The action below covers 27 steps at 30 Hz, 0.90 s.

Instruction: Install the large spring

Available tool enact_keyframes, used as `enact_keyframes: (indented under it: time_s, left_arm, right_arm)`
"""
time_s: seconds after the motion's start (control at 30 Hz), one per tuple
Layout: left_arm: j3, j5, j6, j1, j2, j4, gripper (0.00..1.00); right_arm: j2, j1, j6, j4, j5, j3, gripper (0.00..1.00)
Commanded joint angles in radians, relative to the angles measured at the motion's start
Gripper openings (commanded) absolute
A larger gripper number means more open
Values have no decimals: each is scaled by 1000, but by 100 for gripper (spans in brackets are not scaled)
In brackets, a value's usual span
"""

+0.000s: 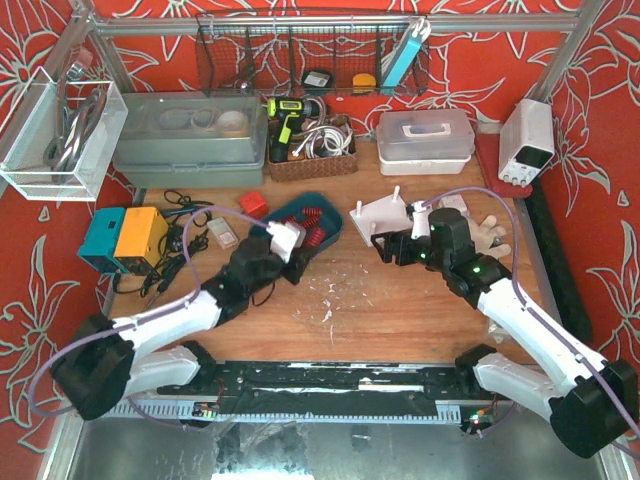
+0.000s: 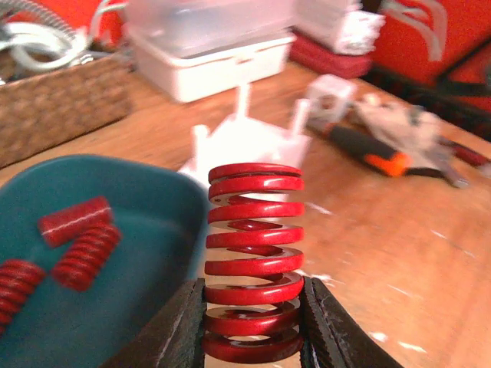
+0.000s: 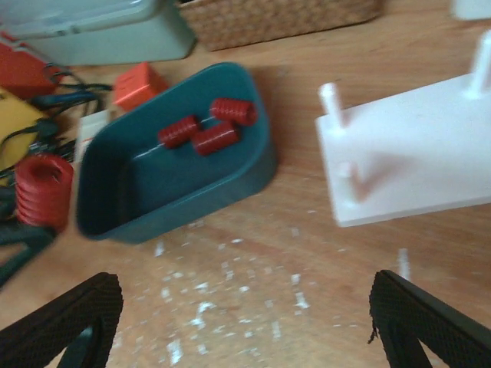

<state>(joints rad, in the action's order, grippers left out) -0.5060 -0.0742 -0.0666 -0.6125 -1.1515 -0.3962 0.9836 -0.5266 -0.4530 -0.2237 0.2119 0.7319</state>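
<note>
My left gripper [image 1: 303, 252] [image 2: 253, 290] is shut on the large red spring [image 2: 253, 261], holding its lower coils so that it stands upright over the right rim of the teal tray [image 2: 165, 253]. The spring also shows in the top view [image 1: 316, 238] and at the left of the right wrist view [image 3: 44, 192]. The white peg plate [image 1: 385, 213] [image 3: 414, 161] [image 2: 245, 142] lies on the table beyond it, pegs up. Three small red springs [image 3: 205, 130] lie in the tray [image 3: 253, 172]. My right gripper [image 1: 388, 248] [image 3: 244, 280] is open and empty, just in front of the plate.
A wicker basket [image 1: 310, 160], a white lidded box [image 1: 425, 135] and a grey-green bin [image 1: 190, 140] line the back. A yellow and teal device [image 1: 125, 235] with cables sits left. An orange-handled tool [image 2: 368, 149] and a glove [image 1: 490, 235] lie right of the plate.
</note>
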Motion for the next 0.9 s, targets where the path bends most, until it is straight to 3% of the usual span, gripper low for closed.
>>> enact_keyframes:
  time_s: [0.0, 0.13, 0.27, 0.57, 0.87]
  left_arm:
    - [180, -56, 131, -108, 123, -356, 5]
    - [271, 10, 211, -196, 154, -456, 5]
    - [315, 28, 263, -251, 147, -525, 5]
    - [370, 21, 281, -260, 152, -602, 2]
    - [374, 10, 287, -271, 154, -600, 1]
  right_arm:
    - [-9, -29, 2, -60, 226, 41, 89]
    - [3, -99, -26, -20, 324, 54, 88]
    - [51, -186, -32, -15, 316, 92, 88]
    - [199, -293, -53, 11, 253, 139, 88]
    - [266, -326, -128, 185, 379, 103, 76]
